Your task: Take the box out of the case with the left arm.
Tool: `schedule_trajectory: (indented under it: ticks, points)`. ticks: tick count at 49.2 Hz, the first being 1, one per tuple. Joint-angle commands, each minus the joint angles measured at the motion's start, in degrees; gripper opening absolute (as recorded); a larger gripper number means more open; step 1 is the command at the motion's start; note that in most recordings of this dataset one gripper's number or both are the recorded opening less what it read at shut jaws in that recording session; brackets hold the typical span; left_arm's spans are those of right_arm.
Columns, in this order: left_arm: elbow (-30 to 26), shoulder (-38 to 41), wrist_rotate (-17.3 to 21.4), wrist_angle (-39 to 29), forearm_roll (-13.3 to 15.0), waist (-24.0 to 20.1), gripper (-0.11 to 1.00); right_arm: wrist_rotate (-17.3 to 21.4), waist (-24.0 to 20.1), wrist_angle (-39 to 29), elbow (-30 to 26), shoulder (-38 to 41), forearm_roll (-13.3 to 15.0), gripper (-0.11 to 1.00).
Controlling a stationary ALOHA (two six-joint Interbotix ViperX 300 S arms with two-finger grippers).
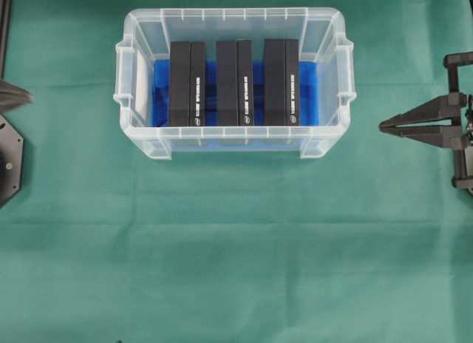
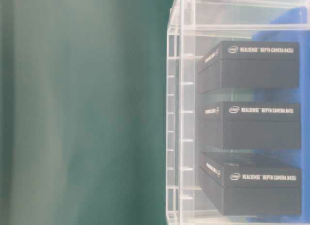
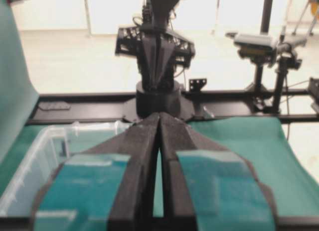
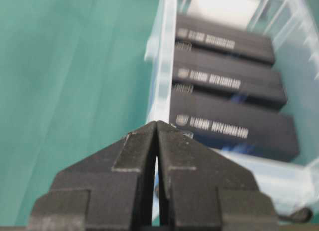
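At the far left of the overhead view only a sliver of the left arm (image 1: pixel 11 140) showed, well apart from the case (image 1: pixel 235 140). Its tool (image 3: pixel 159 141) appeared in its own wrist view with both fingers pressed together at the tips, clenched on nothing, the teal pads (image 3: pixel 82 191) facing the camera.

The case sat on the green-covered counter (image 1: pixel 222 269) toward its far side, clear-walled with a blue bottom. Inside stood three black boxes on edge in a row, each apart from its neighbour: the left box (image 1: pixel 187 83), the middle box (image 1: pixel 235 83) and the right box (image 1: pixel 281 83). The task did not say which one; the left box lay nearest the left arm.

They looked like stiff cardboard cartons, probably light, with a smooth printed finish that could slip under a weak pinch. A sensible hold would be across the narrow top edge, one finger dropping into the gap on either side, then a straight lift clear of the rim.

At the right, the right tool (image 1: pixel 386 126) was likewise clenched and empty, pointing at the case from just outside its wall.
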State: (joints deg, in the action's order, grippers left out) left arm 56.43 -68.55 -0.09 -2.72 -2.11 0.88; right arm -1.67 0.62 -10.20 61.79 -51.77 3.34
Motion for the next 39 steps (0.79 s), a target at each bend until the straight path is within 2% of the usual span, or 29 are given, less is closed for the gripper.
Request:
schedule_trajectory:
  ticks: [1, 12, 26, 34, 39]
  points:
    - [-4.31, -0.35, 0.0, -3.16, -0.18, 0.26, 0.01, 0.18, 0.09, -2.55, -1.41, 0.44, -0.35, 0.01]
    - [-10.11, 0.53, 0.18, -7.82, -0.18, 0.26, 0.01, 2.29, 0.09, -8.88, -1.14, 1.14, -0.44, 0.01]
    - [-13.18, 2.37, -0.26, -14.24, -0.26, 0.26, 0.01, 3.16, 0.09, -9.93, -0.62, 1.76, -0.53, 0.01]
    - [-15.03, 3.78, -2.29, -22.94, -0.09, 0.26, 0.01, 3.52, 0.09, -11.95, -0.7, 1.76, -0.53, 0.01]
    - [-17.4, 5.36, -4.39, -31.46, -0.09, 0.26, 0.01, 4.83, 0.09, -13.45, -0.79, 1.67, -0.53, 0.01]
